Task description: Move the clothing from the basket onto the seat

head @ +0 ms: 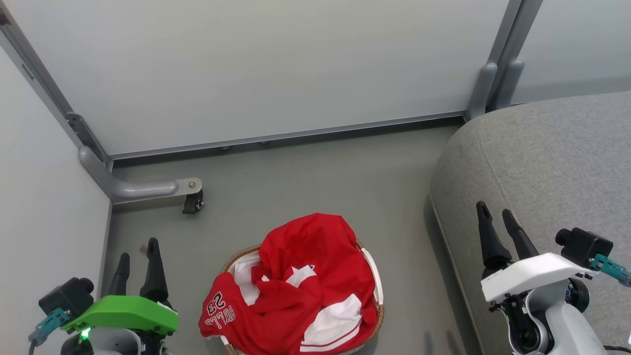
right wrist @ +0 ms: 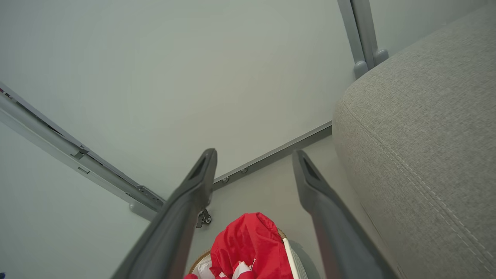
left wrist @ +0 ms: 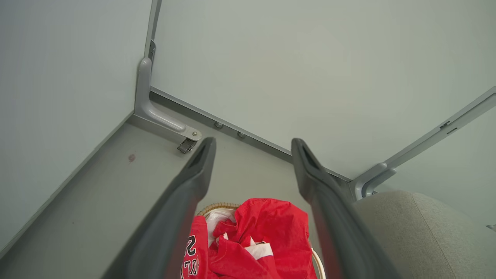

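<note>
Red sports jerseys with white panels and a "23" (head: pixel 305 281) lie crumpled in a heap in the off-white plastic laundry basket with a brown woven rim (head: pixel 235 260), spilling over its near-left edge. The basket stands on the grey floor (head: pixel 320 172). The heap lies between the tools, right of the left tool (head: pixel 138 249) and left of the right tool (head: pixel 495 209); the left is judged nearer. Both tools are spread and hold nothing. The grey woven sofa seat (head: pixel 542 158) lies just right of the basket.
</note>
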